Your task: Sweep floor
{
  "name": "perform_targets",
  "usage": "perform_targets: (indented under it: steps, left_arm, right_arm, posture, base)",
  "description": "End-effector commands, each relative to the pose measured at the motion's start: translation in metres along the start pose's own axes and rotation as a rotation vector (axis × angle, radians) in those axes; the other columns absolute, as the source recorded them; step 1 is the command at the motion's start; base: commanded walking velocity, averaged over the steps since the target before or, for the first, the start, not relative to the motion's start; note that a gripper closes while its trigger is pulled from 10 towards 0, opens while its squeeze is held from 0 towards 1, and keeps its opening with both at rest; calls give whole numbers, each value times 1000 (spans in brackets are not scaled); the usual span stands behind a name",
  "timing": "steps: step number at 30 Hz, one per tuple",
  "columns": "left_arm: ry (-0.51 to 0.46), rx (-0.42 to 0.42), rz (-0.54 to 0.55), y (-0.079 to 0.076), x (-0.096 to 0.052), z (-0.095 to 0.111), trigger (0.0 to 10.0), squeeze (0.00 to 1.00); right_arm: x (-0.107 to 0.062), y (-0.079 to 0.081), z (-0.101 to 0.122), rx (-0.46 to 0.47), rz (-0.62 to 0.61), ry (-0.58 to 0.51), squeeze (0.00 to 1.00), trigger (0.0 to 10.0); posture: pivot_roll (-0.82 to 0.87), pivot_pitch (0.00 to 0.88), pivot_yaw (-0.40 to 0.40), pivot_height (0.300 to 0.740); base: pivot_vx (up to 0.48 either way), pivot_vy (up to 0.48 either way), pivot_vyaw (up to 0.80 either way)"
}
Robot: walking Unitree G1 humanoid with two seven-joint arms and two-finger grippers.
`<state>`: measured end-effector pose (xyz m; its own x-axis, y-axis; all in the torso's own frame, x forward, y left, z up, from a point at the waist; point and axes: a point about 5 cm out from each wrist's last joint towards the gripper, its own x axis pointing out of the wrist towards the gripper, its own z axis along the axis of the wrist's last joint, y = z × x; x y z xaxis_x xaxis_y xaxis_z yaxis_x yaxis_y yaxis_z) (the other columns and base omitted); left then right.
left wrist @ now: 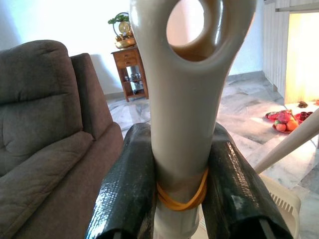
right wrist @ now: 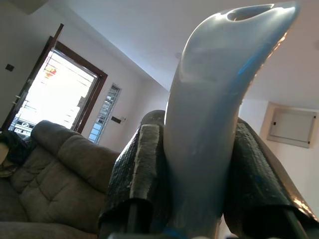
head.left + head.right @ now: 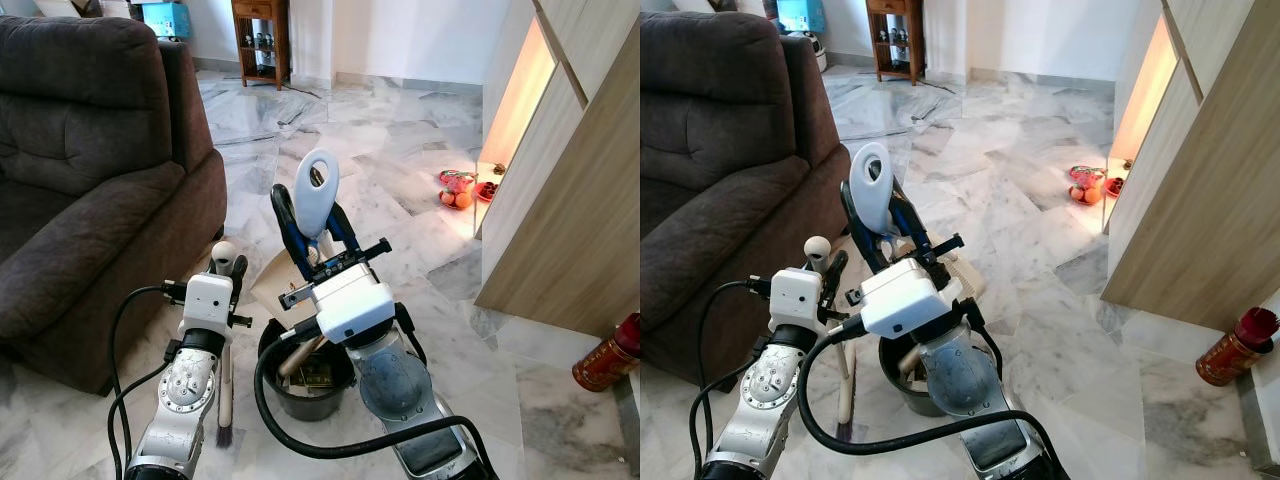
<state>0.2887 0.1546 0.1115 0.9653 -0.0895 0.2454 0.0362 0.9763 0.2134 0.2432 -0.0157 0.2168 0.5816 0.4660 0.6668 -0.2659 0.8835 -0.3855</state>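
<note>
the left gripper (image 1: 174, 189) is clamped on a beige broom handle (image 1: 187, 99), and the right gripper (image 2: 199, 174) grips a pale blue dustpan handle (image 3: 315, 190). a black bin (image 3: 305, 385) sits on the marble floor (image 3: 400, 160) at six o'clock. the dustpan seems to be tipped out over the bin; next, it probably needs moving away.

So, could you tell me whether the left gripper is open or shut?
Shut: the left gripper has both black fingers pressed against the beige handle.

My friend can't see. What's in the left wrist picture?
Two black fingers of the left end effector squeeze a beige plastic broom handle with a hanging hole and a yellow rubber band. A dark brown fabric sofa stands beside it on the marble floor.
</note>
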Motion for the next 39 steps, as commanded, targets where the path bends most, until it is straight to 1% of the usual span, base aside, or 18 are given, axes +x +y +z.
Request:
perform_targets:
  steps: [1,5,9,12,16,17,19,20,22,23,24,25,27,31,34,37,38,39]
  left_arm:
    - [-54,35,-2,3,4,8,10000,0]
    - [-53,35,-3,3,4,8,10000,0]
    - [-55,34,-4,3,4,8,10000,0]
    - [-55,33,-5,3,4,8,10000,0]
    - [-55,33,-6,3,4,8,10000,0]
    - [-55,33,-7,3,4,8,10000,0]
    - [-54,32,-9,2,4,8,10000,0]
    - [-54,32,-10,2,4,7,10000,0]
    - [-54,32,-11,2,4,7,10000,0]
    - [-55,32,-13,2,4,7,10000,0]
    - [-55,32,-13,2,4,7,10000,0]
    - [-56,31,-15,1,4,8,10000,0]
    - [-58,32,-17,2,3,8,10000,0]
    - [-54,39,-15,6,-1,8,10000,0]
    - [-38,50,-19,9,-7,5,10000,0]
    - [-31,55,-23,10,-10,4,10000,0]
    - [-26,59,-20,13,-13,3,10000,0]
    - [-23,62,-18,14,-14,3,10000,0]
  right_arm:
    - [9,-4,18,-4,-19,-108,0,10000]
    - [12,-10,15,-25,-43,-101,0,10000]
    - [16,-21,14,-81,-82,-108,0,10000]
    - [20,-33,13,-134,-114,-113,0,10000]
    - [21,-40,11,-176,-132,-109,0,10000]
    - [22,-49,7,-214,-147,-99,0,10000]
    - [20,-57,0,-254,-164,-71,0,10000]
    - [18,-63,-7,-269,-176,-48,0,10000]
    - [15,-69,-12,-290,-195,-24,0,10000]
    - [12,-76,-18,-298,-226,8,0,10000]
    - [12,-76,-18,-298,-226,8,0,10000]
    - [8,-83,-24,-299,-255,44,0,10000]
    - [2,-91,-33,-320,-276,88,0,10000]
    - [-8,-103,-45,-359,-310,146,0,10000]
    - [-26,-116,-62,-346,-422,254,0,10000]
    - [-39,-121,-72,-352,-459,315,0,10000]
    - [-47,-124,-77,-355,-480,349,0,10000]
    - [-50,-125,-79,-355,-488,364,0,10000]
  posture:
    - [119,17,13,740]
    - [114,13,13,740]
    - [112,11,14,740]
    - [109,7,15,740]
    - [106,1,18,740]
    - [105,0,18,740]
    - [101,0,18,740]
    - [101,0,19,740]
    - [101,0,19,740]
    - [99,0,20,740]
    - [99,0,20,740]
    - [99,0,20,740]
    - [99,0,20,740]
    - [101,0,21,740]
    - [99,3,23,740]
    - [102,6,23,740]
    - [108,11,27,740]
    - [108,11,27,740]
  base:
    - [0,0,0]
    - [0,0,0]
    - [0,0,0]
    - [0,0,0]
    - [0,0,0]
    - [0,0,0]
    - [0,0,0]
    - [0,0,0]
    - [0,0,0]
    - [0,0,0]
    - [0,0,0]
    - [0,0,0]
    - [0,0,0]
    - [0,0,0]
    - [0,0,0]
    - [0,0,0]
    - [0,0,0]
    - [0,0,0]
